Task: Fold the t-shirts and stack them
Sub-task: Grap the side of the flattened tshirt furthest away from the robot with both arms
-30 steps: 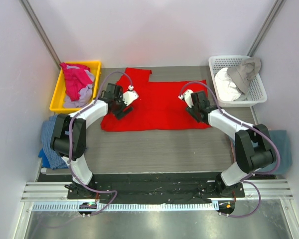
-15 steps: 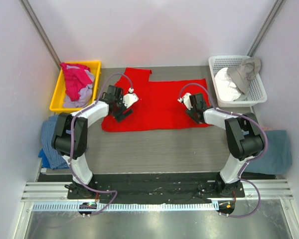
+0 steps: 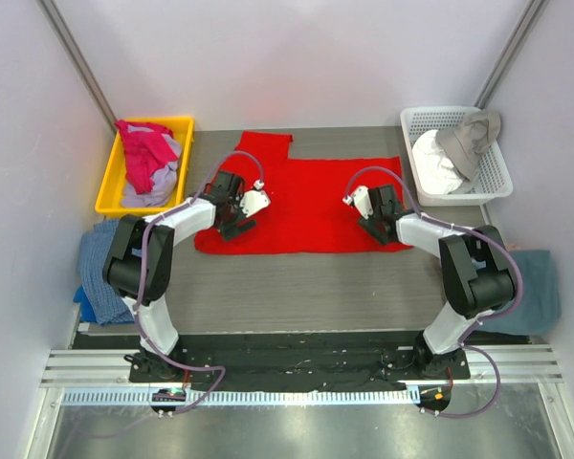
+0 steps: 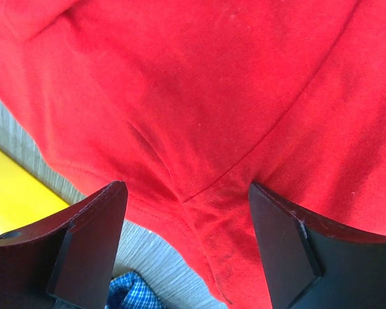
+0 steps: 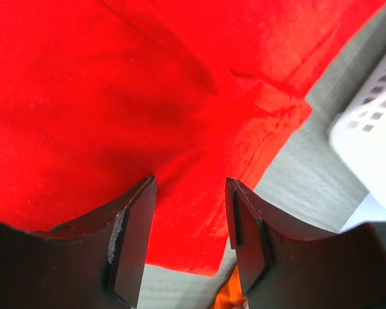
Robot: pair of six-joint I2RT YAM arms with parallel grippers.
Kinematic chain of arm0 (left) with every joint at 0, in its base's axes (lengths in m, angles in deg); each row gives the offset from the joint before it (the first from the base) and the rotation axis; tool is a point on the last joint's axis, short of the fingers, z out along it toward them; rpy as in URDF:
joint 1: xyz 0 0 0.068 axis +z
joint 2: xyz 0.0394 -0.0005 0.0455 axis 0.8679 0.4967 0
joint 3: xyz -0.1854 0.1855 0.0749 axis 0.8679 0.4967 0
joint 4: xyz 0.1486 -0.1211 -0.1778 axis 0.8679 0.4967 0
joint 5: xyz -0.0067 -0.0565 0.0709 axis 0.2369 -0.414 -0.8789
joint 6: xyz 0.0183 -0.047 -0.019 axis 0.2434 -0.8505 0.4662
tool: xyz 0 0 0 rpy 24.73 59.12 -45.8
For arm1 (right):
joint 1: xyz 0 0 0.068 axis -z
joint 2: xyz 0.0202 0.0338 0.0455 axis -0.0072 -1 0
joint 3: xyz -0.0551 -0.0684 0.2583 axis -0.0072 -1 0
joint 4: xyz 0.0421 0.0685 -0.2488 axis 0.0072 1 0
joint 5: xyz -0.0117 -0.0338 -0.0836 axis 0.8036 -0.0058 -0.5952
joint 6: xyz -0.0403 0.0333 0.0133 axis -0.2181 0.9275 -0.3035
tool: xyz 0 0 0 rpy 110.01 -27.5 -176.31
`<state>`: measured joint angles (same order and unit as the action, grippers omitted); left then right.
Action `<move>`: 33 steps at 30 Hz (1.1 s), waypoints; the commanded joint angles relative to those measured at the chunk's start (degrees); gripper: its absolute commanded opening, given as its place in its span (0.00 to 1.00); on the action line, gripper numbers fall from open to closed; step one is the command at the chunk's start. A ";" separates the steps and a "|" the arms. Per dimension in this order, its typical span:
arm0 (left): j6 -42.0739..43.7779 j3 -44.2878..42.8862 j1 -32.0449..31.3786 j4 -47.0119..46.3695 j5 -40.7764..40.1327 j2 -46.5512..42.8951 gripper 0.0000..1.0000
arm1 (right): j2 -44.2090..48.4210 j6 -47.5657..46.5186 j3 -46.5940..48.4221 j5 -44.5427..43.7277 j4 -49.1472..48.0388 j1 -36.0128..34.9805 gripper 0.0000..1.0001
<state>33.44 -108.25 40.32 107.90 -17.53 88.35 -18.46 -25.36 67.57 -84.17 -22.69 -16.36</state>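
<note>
Tabletop point(image 3: 297, 282) grey, perhaps wood-grain, under red t-shirt point(image 3: 311, 201).

Bright red t-shirt point(image 5: 116, 84) cloth fills most of the view, creased near one hemmed corner. The right gripper point(image 5: 190, 193) has its two dark fingers point(image 5: 130, 244) parted, with red cloth showing between them. Grey table point(image 5: 309, 167) appears at right, beside a white perforated basket point(image 5: 367, 125).

The spread t-shirt point(image 3: 306, 196) lies flat on the table point(image 3: 306, 277), centre, toward the far edge. A bin point(image 3: 177, 121) stands to its left, holding heaped t-shirts point(image 3: 145, 153). A basket point(image 3: 497, 172) stands to its right, holding cloths point(image 3: 464, 139). The left gripper point(image 3: 232, 227) is over the shirt's left end and the right gripper point(image 3: 373, 228) over its right end.
</note>
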 commanded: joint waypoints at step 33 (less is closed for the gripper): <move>-4.64 21.93 -12.53 13.81 -11.53 -16.68 0.85 | 20.94 -3.29 -19.38 12.58 25.14 -5.94 0.56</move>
<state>31.69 -89.83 28.97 115.07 -29.86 72.55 1.76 -28.66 51.90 -75.49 -10.21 -21.78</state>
